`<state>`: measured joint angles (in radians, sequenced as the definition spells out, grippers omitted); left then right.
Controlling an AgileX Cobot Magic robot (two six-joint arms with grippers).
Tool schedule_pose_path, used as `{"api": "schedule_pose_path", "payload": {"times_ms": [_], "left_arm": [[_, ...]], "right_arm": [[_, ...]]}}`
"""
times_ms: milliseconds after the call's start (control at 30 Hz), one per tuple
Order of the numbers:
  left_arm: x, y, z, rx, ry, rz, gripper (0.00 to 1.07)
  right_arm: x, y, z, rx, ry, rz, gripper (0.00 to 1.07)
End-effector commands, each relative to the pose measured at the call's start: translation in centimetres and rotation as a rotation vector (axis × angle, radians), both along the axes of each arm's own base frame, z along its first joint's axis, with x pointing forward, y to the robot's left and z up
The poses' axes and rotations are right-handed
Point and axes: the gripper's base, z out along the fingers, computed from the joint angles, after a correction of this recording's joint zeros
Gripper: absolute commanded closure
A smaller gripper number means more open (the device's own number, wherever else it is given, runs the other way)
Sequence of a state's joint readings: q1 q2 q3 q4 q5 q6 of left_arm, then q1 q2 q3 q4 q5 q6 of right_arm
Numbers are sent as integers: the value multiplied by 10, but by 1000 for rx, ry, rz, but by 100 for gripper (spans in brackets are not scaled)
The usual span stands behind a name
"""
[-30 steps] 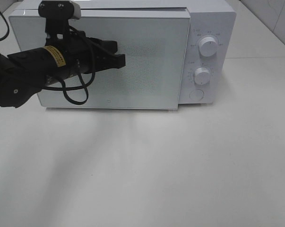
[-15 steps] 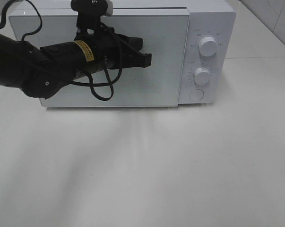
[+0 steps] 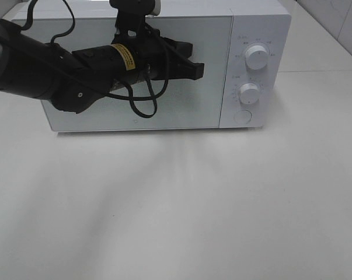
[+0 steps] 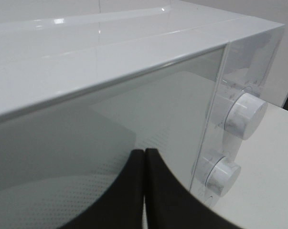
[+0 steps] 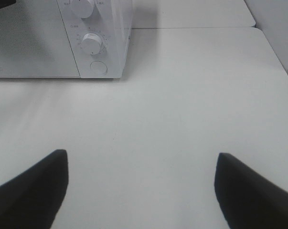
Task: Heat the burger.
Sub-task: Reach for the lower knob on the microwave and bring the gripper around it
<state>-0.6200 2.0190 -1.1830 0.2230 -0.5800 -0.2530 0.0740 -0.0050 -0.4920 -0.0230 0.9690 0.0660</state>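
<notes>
Since the microwave door [image 3: 176, 111] sits flush, my left tool [image 3: 198, 69] closed before it and right tool [image 5: 141, 156] spread empty, I judge a dial [image 3: 249, 93] needs turning next.

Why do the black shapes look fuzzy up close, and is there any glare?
Left wrist view: the shut left gripper is too near the lens, so blurred; glare streaks the microwave on top. Right wrist view: the open right gripper looks soft-edged too. Exterior high view: faint shadows on the table.
</notes>
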Motion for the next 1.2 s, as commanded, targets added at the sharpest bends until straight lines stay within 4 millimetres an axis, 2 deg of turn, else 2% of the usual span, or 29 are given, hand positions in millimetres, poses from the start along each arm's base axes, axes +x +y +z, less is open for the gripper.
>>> {"api": "schedule_pose_path", "payload": {"times_ms": [33, 133, 233, 300, 467, 500, 533, 567, 600, 633, 667, 700, 733, 767, 800, 1033, 1200], "left_arm": [[9, 2, 7, -85, 45, 87, 107], [-2, -9, 7, -60, 72, 56, 107], [-5, -13, 7, -48, 84, 47, 107], [-19, -25, 10, -10, 120, 14, 103], [-30, -31, 15, 27, 154, -6, 95], [-36, -33, 19, 38, 168, -15, 83], [-36, -33, 19, 38, 168, -15, 83], [-37, -34, 20, 48, 176, -17, 76], [-44, -38, 24, 57, 188, -30, 57], [-44, -38, 24, 57, 188, -30, 57], [-46, -39, 24, 60, 198, -33, 45], [-52, -42, 23, 73, 235, -36, 26], [-52, -42, 23, 73, 235, -36, 26], [-59, -43, 21, 113, 290, -36, 13], [-63, -44, 19, 144, 318, -37, 9], [-89, -37, 17, 366, 495, -29, 8], [-105, -19, 27, 518, 621, 3, 8]], "right_arm": [[-4, 0, 0, -5, -38, 1, 33], [-4, 0, 0, -5, -38, 1, 33], [-4, 0, 0, -5, -38, 1, 33], [-4, 0, 0, -5, -38, 1, 33], [-4, 0, 0, -5, -38, 1, 33], [-4, 0, 0, -5, -38, 1, 33], [-4, 0, 0, -5, -38, 1, 33], [-4, 0, 0, -5, -38, 1, 33], [-4, 0, 0, -5, -38, 1, 33], [-4, 0, 0, -5, -38, 1, 33], [-4, 0, 0, -5, -38, 1, 33], [-4, 0, 0, -5, -38, 1, 33], [-4, 0, 0, -5, -38, 1, 33], [-4, 0, 0, -5, -38, 1, 33], [-4, 0, 0, -5, -38, 1, 33], [-4, 0, 0, -5, -38, 1, 33], [-4, 0, 0, -5, -38, 1, 33]]}}
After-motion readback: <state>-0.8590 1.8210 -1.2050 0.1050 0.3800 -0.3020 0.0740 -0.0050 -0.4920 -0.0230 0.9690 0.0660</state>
